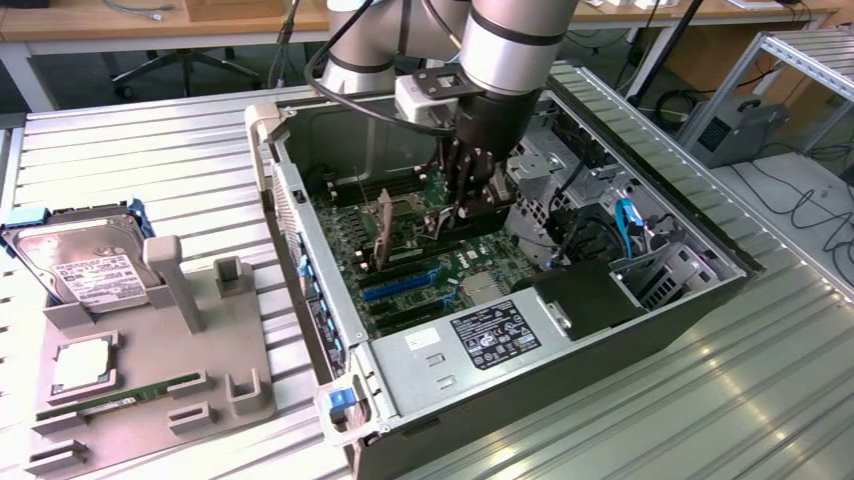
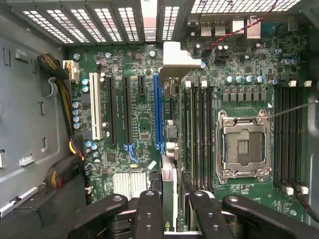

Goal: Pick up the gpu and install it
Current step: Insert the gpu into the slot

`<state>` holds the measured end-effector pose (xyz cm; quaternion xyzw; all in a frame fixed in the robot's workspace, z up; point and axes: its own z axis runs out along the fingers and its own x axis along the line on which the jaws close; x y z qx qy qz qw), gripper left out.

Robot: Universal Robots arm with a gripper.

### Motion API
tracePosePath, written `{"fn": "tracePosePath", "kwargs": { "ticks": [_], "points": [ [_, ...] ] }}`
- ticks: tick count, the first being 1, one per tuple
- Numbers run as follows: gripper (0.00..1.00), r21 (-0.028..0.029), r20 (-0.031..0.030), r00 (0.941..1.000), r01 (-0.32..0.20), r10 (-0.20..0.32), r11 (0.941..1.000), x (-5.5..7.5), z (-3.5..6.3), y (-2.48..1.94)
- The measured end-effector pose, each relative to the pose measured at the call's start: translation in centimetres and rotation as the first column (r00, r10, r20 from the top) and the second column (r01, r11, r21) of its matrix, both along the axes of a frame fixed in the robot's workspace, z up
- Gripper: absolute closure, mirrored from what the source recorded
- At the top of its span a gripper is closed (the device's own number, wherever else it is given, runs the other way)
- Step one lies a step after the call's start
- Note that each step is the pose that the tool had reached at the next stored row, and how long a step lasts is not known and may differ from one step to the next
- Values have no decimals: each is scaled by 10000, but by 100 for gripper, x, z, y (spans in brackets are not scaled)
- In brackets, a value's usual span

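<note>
The jaws are closed on the upper edge of the gpu (image 2: 172, 149), which the wrist view sees edge-on as a thin upright card running away from the fingers (image 2: 149, 209), its silver bracket at the far end by the case's rear slot grilles. The gripper (image 1: 461, 205) hangs deep inside the open computer case (image 1: 320, 330), with the card below it and standing just over the motherboard (image 2: 134, 124). Beside the card on one side lies the blue expansion slot (image 2: 157, 109), very close and parallel to it; whether the card's edge is already in a slot or only hovering above one I cannot tell. On the other side are the RAM slots (image 2: 199, 129) and, further off, the empty CPU socket (image 2: 242, 144). Outside the case, well away from the jaws, a grey fixture tray (image 1: 147, 390) carries the hard drive (image 1: 87, 265) and a slim RAM stick (image 1: 120, 398). The pick-up looks finished and the work is in the install stage: lining the card up and seating it. That stage calls for the card kept square to its slot, its bracket meeting the rear opening, and a straight, even press down, without the fingers fouling the neighbouring parts.
</note>
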<state>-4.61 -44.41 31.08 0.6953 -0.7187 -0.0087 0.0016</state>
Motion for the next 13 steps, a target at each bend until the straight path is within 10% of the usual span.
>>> {"fn": "tracePosePath", "kwargs": {
  "ticks": [13],
  "points": [
    [74, 0, 0, 10000, 0, 0, 10000, -19, -19, -3]
  ]
}}
